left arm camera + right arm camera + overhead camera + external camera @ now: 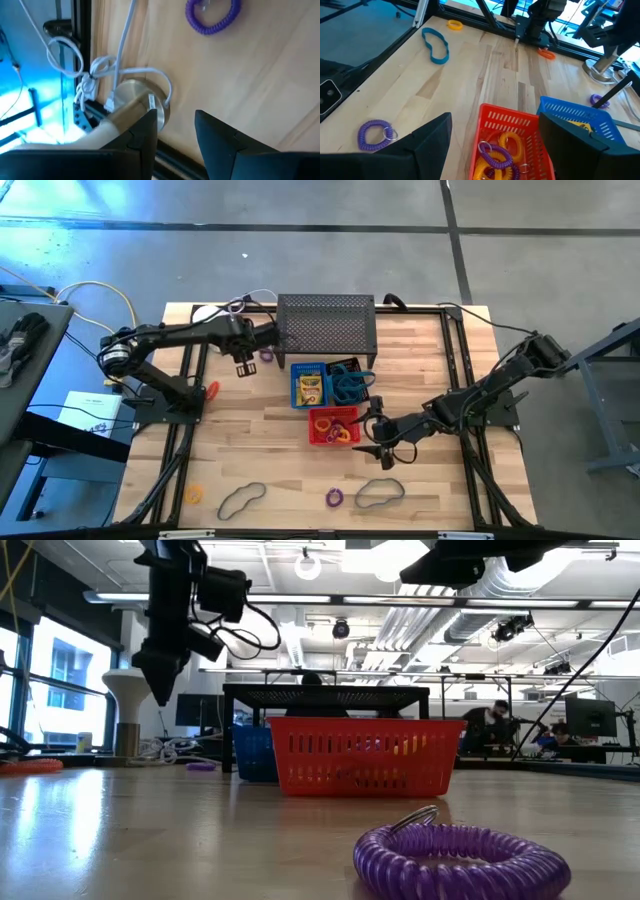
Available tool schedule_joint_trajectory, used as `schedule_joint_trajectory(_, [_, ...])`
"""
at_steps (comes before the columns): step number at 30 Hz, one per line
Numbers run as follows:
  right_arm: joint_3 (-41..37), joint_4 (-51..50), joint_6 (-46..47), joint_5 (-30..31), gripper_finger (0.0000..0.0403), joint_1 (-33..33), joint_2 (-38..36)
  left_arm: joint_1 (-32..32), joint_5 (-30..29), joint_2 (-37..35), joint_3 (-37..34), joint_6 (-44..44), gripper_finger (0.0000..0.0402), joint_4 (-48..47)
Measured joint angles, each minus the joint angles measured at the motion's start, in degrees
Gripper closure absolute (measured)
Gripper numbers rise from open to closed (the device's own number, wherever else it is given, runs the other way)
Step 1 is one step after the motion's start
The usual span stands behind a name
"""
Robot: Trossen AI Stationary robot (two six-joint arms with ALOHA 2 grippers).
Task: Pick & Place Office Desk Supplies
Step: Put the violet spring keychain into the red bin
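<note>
Office supplies lie scattered around my red bin point(333, 427), which I take as the landmark. Inside it sit orange, yellow and purple rings point(496, 152). Behind it the blue bin point(309, 384) holds a little yellow printed box point(310, 389), and beside that the black bin point(349, 380) holds bluish looped cords point(349, 388). The black mesh rack point(326, 326) stands farther back still, at the bench's far edge.

In front of the red bin the bench point(270, 450) lies mostly bare. One purple ring point(334, 497) rests near the front edge, with a dark looped cord point(380, 493) just to its right and another cord point(241, 498) to its left. A yellow ring point(193, 494) sits toward the front-left corner. An orange ring point(211, 389) lies well left of the red bin by my left arm's base. Another purple ring point(267, 355) lies behind and left of the red bin, beside the rack's left corner.

My right gripper point(377, 436) hangs just right of the red bin, its fingers spread wide and grasping nothing. My left gripper point(244, 367) hovers above the bench left of the rack, near that far purple ring, its fingers parted with nothing between them.
</note>
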Motion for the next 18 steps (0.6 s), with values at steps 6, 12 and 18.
schedule_joint_trajectory(6, [0.0,0.0,0.0,0.1,0.0117,0.0,0.0,2.6,0.8,0.3,-2.1,5.9,0.0277,4.9])
schedule_joint_trajectory(12, [0.0,0.2,0.0,0.1,0.0117,0.0,0.0,4.5,4.7,0.3,-5.4,14.4,0.0277,10.0])
schedule_joint_trajectory(18, [0.0,0.2,0.0,0.1,0.0117,0.0,0.0,5.4,10.2,0.3,-7.0,18.8,0.0277,18.5])
